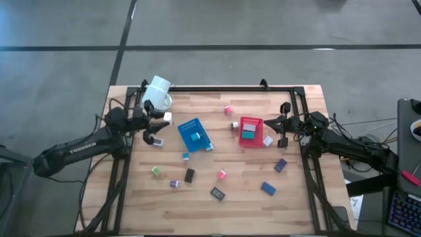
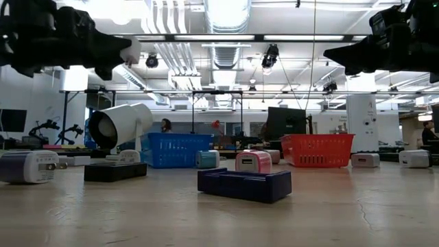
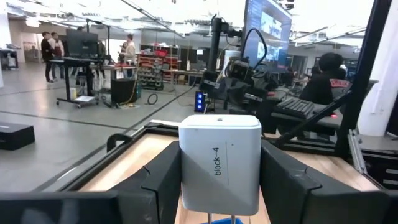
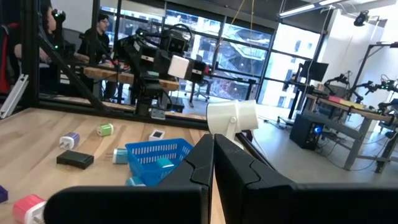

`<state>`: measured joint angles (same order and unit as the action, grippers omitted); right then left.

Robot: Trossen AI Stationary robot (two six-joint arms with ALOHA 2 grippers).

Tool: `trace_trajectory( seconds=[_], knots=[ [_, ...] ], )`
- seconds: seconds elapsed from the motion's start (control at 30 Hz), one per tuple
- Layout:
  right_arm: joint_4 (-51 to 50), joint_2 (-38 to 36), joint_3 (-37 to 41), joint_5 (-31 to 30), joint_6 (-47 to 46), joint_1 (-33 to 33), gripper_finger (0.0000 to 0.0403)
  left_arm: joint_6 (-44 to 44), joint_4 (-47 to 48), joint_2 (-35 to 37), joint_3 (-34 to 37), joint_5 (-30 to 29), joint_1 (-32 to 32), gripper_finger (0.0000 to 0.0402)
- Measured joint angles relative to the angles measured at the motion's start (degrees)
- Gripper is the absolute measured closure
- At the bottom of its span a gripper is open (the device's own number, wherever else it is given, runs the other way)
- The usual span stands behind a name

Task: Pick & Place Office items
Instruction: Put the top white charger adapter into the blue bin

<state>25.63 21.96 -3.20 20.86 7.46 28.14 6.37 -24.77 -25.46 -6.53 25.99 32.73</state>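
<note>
Evidently mid-carry, the left tool (image 1: 155,129) held a white block (image 3: 219,163) between half-spread fingers, raised off the table (image 1: 230,204) just left of the blue basket (image 1: 195,135), presumably its destination. Other office items (image 1: 189,175) lay scattered on the pale wood planks. At the right edge the right tool (image 1: 283,131) waited, fingers shut and empty, beside the red basket (image 1: 250,131). Beyond stood a bright workshop.

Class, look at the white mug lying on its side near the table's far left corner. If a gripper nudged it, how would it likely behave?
The white mug lies on its side, so its round wall would probably let it roll. Its handle may stop it quickly. It looks rigid and glossy, so possibly slippery to pinch.
</note>
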Motion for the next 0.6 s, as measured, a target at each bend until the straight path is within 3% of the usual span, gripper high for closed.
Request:
trace_trajectory(
  seconds=[0.3, 0.5, 0.6],
  knots=[
    [-0.11, 0.0, 0.0, 0.0, -1.37, 0.0, 0.0394, -0.15, 9.52, 9.21, 0.11, -0.03, 0.0, 0.0229],
    [-0.11, 0.0, 0.0, 0.0, -1.48, 0.0, 0.0394, -0.26, 11.92, 10.64, 0.11, -0.21, 0.01, 0.0229],
    [-0.11, 0.0, 0.0, 0.0, -1.31, 0.0, 0.0394, 3.21, 12.59, 9.65, 0.1, -4.32, 0.0, 0.0229]
  ],
)
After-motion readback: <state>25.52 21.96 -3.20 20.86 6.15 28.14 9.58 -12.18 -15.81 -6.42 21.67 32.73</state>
